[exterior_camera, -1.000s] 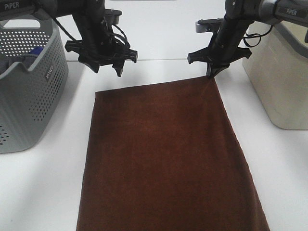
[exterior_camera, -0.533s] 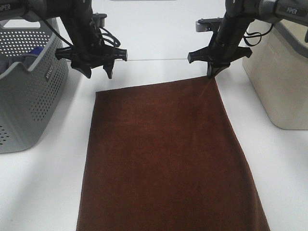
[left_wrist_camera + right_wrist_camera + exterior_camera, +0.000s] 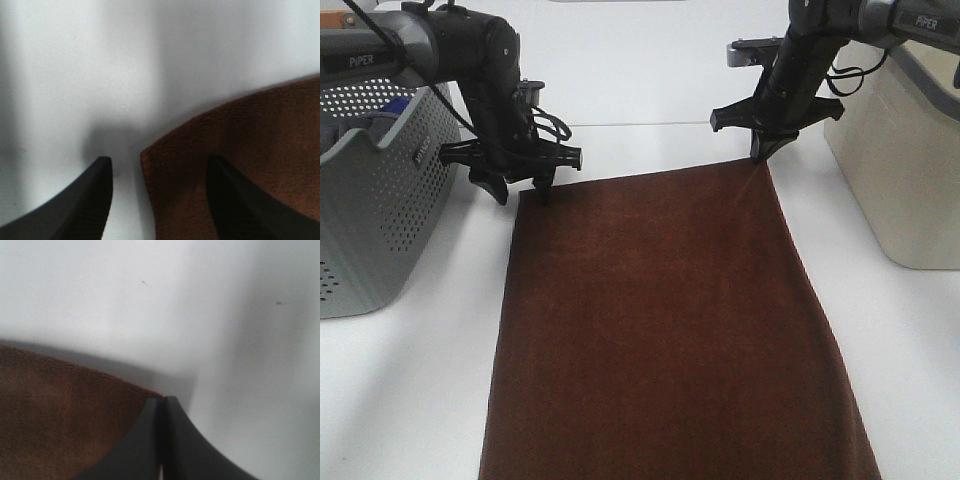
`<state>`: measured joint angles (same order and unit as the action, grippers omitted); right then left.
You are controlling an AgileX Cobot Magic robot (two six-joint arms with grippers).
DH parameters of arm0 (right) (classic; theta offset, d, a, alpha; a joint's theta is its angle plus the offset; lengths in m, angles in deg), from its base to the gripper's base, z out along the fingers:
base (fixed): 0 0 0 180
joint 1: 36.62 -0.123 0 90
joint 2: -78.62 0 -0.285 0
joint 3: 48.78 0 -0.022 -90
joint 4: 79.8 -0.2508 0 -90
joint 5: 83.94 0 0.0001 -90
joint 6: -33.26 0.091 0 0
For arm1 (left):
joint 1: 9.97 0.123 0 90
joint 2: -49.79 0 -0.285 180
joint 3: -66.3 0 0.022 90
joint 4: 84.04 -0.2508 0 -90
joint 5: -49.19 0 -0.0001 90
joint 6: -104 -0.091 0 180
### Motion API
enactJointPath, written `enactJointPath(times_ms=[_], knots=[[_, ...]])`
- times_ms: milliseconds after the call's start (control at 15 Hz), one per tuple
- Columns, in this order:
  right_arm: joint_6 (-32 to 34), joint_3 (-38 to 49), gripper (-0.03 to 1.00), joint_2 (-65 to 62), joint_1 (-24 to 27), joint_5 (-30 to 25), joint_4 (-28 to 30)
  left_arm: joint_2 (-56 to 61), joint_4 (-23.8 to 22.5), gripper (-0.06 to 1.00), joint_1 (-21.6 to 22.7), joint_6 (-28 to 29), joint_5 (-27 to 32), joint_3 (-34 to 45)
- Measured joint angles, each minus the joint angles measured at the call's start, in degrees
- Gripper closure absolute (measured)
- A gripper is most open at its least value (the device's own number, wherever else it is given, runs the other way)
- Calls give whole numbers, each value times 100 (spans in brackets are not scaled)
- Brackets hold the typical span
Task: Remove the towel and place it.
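A dark reddish-brown towel (image 3: 670,320) is pictured spread flat on the white tabletop (image 3: 410,380), its long axis running straight away from the two tools and its short hem stretched between them. The right tool (image 3: 758,156) is closed, and the hem's corner on that side appears to be pinched at its tips. The left tool (image 3: 521,196) is held open low over the other corner, which is bracketed by its fingers (image 3: 75,200): one is set outside the cloth over bare tabletop, the other over the pile. No grip is yet made there. That corner, directly beneath the left tool and well apart from the right, is judged the point on which the coming move turns. A grey basket (image 3: 370,200) is seen beside the left tool, on its side away from the towel, and a beige bin (image 3: 910,170) likewise beside the right.
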<state>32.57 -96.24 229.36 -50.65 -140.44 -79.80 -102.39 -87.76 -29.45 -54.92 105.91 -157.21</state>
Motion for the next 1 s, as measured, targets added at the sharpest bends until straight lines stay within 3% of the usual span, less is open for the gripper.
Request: enactJointPath(times_ms=[400,600,667,1000], knots=[[0,0,97,0,0,0,0,-126,57,62,0,0,-34,-34],[-6,0,97,0,0,0,0,-138,29,90,0,-252,-195,-40],[-11,0,97,0,0,0,0,-143,-46,94,0,-372,-258,-40],[-57,-195,97,0,0,149,332,-155,-602,94,0,-453,-1094,-46]])
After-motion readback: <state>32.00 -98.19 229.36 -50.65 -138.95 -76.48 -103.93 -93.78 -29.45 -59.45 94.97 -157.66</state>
